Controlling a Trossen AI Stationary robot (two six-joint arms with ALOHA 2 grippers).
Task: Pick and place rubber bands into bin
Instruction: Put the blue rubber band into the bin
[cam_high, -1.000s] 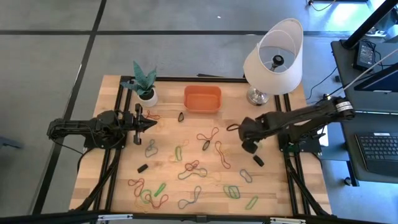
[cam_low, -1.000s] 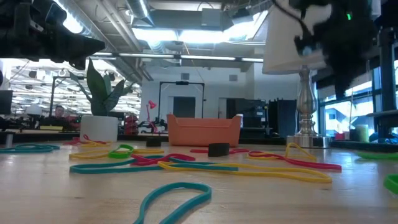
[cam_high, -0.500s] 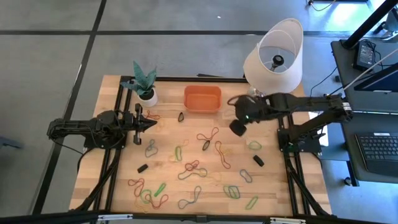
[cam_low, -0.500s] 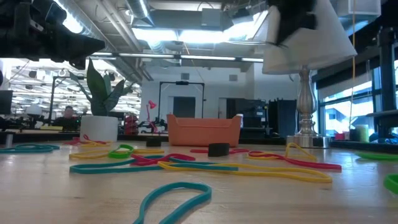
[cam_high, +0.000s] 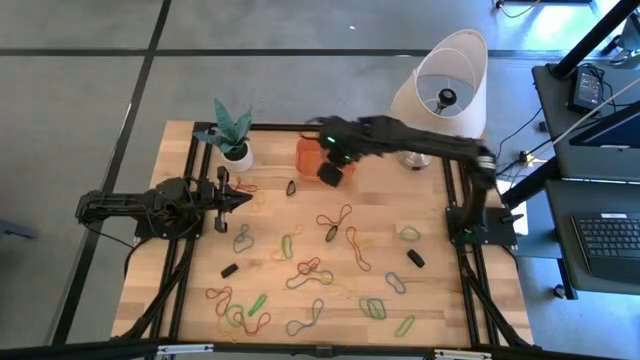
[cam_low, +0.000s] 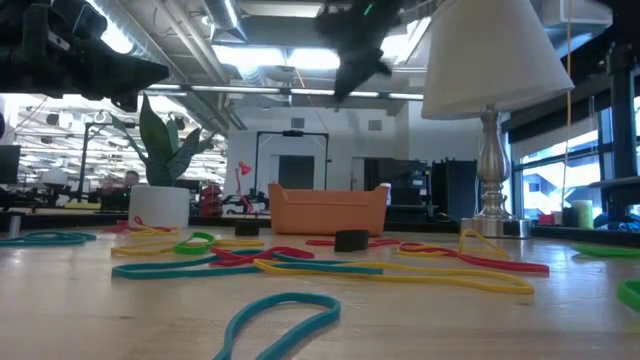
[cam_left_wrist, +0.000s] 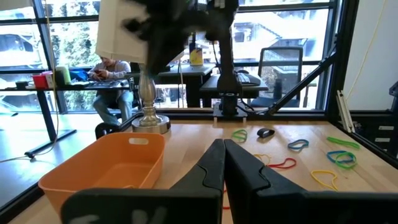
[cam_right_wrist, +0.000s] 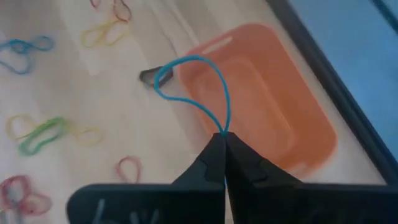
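Observation:
Many coloured rubber bands (cam_high: 305, 270) lie scattered over the wooden table. The orange bin (cam_high: 335, 150) stands at the far middle, also seen in the right wrist view (cam_right_wrist: 273, 124) and the low view (cam_low: 327, 210). My right gripper (cam_high: 329, 174) hangs high over the bin's near side, shut on a blue rubber band (cam_right_wrist: 205, 81). In the low view it is a blurred dark shape (cam_low: 350, 70) above the bin. My left gripper (cam_high: 246, 198) waits shut at the table's left, pointing level toward the right (cam_left_wrist: 224, 149). My right gripper pinches one end of the blue rubber band's loop (cam_right_wrist: 222, 127) between its two fingertips. The fingers slant downward from the table's right. The rest of the loop stands out beyond the fingertips, slack and open, clear of the table and over the bin's edge.
A white lamp (cam_high: 440, 95) stands at the far right, close to the bin. A white plant pot (cam_high: 236, 152) is at the far left. Small black pieces (cam_high: 415, 258) (cam_high: 229, 270) lie among the bands. A black band (cam_right_wrist: 149, 76) lies just beside the bin.
My right gripper has swept quickly from the table's right side toward the left and the far edge, rising as it went, and now hangs over the bin. It has tipped and stayed shut on the blue band, which travelled with it clear of the table.

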